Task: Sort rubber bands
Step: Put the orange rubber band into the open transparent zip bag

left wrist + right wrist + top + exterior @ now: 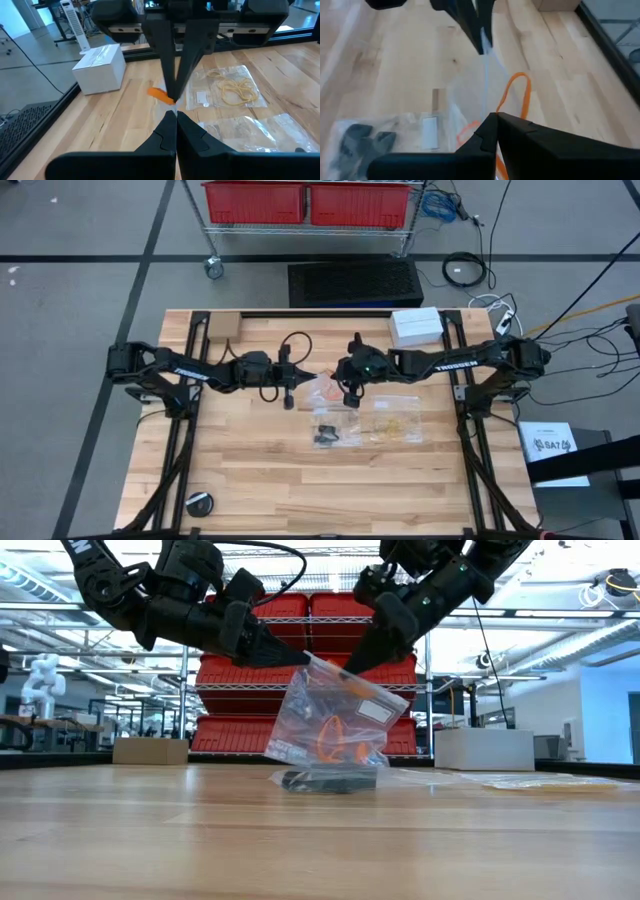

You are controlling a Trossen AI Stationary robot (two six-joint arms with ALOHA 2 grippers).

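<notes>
Even bright overhead light, glare off backlit ceiling in low view, blurred right wrist view.

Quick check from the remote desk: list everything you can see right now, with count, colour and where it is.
Lifted bag: one, clear, held above mid-table by the left gripper, orange rubber bands inside.
Black-band bag: one, clear, flat on the table below the grippers.
Yellow-band bag: one, clear, flat on the table, right of the black one.
White box: one, far right of the table.
Round black object: one, near left corner.
Red bins: six, on a wire cart beyond the table.
Left gripper: shut on the bag's top edge.
Right gripper: shut on an orange rubber band at the bag's mouth.
</notes>
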